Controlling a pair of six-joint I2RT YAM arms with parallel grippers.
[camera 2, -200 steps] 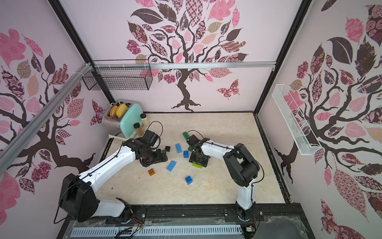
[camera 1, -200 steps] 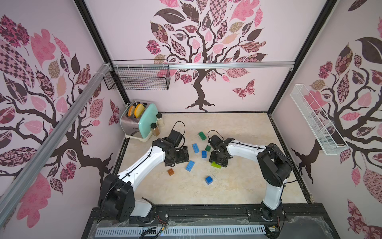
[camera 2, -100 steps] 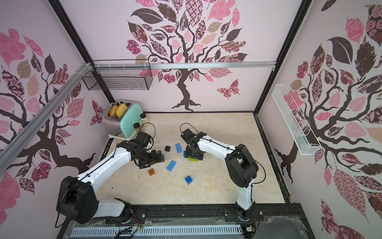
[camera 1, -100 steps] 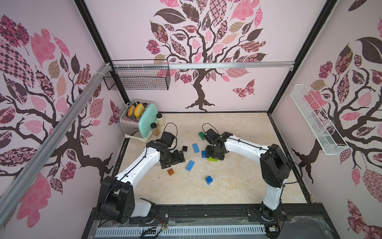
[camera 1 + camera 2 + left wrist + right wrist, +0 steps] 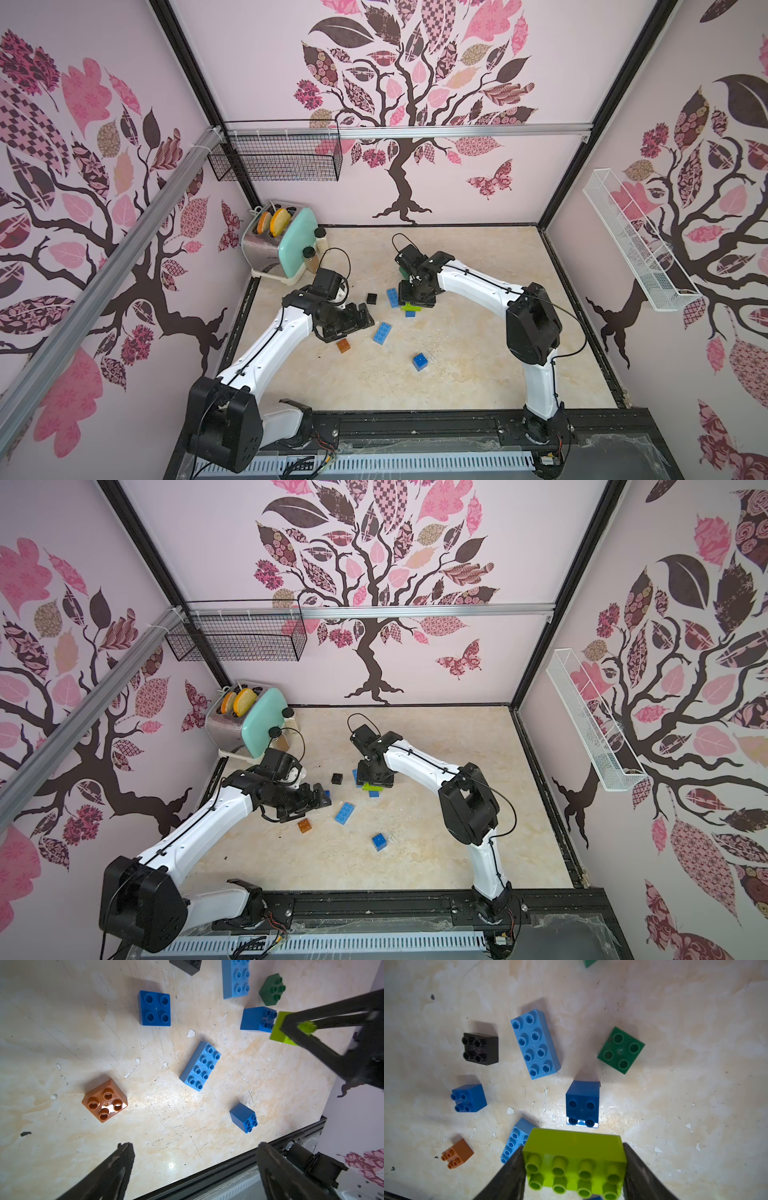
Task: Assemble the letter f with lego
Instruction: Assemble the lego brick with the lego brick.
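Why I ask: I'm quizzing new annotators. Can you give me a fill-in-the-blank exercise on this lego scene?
1. The oblong brick clamped in the right gripper is ____ in colour.
2. The left gripper holds nothing; its jaws are ____.
3. The brown brick on the table has ____ studs on top.

Missing words: lime green; open; four.
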